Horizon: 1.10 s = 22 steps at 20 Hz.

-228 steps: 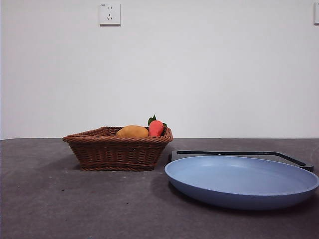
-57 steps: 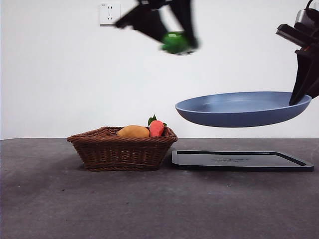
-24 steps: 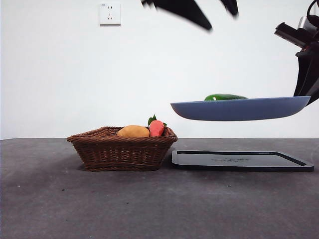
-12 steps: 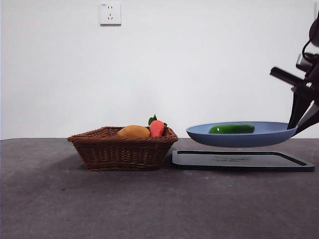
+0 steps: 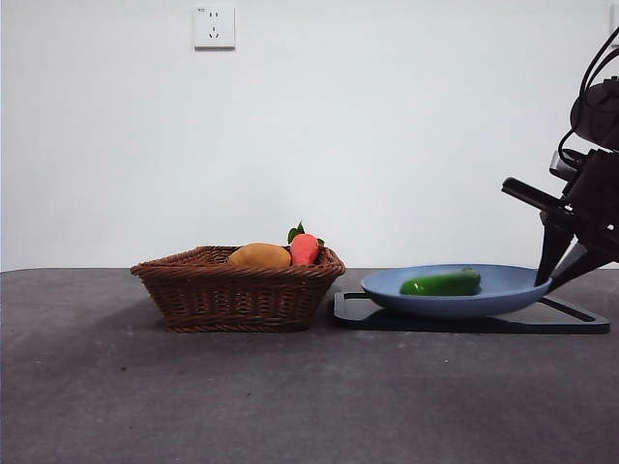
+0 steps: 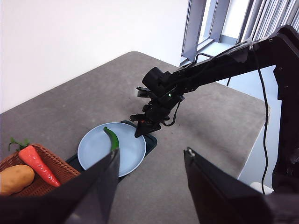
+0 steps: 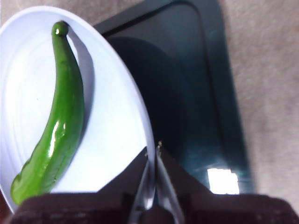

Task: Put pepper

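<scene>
Here the right claw (image 7: 153, 154) is clenched on the rim of the blue plate (image 5: 513, 280), its jaws pinching the edge at the plate's right side in the front view. The pepper (image 5: 441, 284) lies flat inside the plate, which sits on the black tray (image 5: 580, 323). Left of the tray stands the wicker basket (image 5: 238, 295) on the desk (image 5: 193, 396). The left claw (image 6: 149, 163) hangs high above, its jaws spread and empty.
</scene>
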Each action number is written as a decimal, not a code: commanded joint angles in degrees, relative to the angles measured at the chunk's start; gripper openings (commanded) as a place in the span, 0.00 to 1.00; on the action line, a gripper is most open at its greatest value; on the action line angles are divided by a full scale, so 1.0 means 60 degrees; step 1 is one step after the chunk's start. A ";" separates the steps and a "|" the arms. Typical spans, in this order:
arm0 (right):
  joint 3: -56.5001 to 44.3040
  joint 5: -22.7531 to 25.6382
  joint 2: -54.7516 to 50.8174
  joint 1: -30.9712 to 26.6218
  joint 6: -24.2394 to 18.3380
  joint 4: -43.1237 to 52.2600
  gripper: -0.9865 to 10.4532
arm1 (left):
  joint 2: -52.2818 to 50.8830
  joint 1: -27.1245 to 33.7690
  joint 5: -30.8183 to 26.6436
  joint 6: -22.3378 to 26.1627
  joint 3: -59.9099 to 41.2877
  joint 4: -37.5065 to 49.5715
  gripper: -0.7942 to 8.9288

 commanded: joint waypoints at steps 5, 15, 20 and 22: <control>0.0197 0.0386 0.0281 0.0004 -0.0321 -0.0040 0.10 | 0.0051 -0.0084 0.0004 0.0109 0.0178 -0.0025 0.33; 0.0197 0.0510 -0.0707 -0.0124 -0.1155 -0.1322 0.25 | 0.0055 -0.0084 -0.0171 0.0113 0.0178 -0.0492 0.33; 0.0197 0.0546 -0.3679 -0.0084 -0.1934 -0.3158 0.24 | 0.0058 -0.0084 -0.0721 0.0186 0.0178 -0.1027 0.33; 0.0197 0.0532 -0.5213 0.0146 -0.2200 -0.4080 0.24 | 0.0058 -0.0084 -0.0867 0.0189 0.0178 -0.1282 0.33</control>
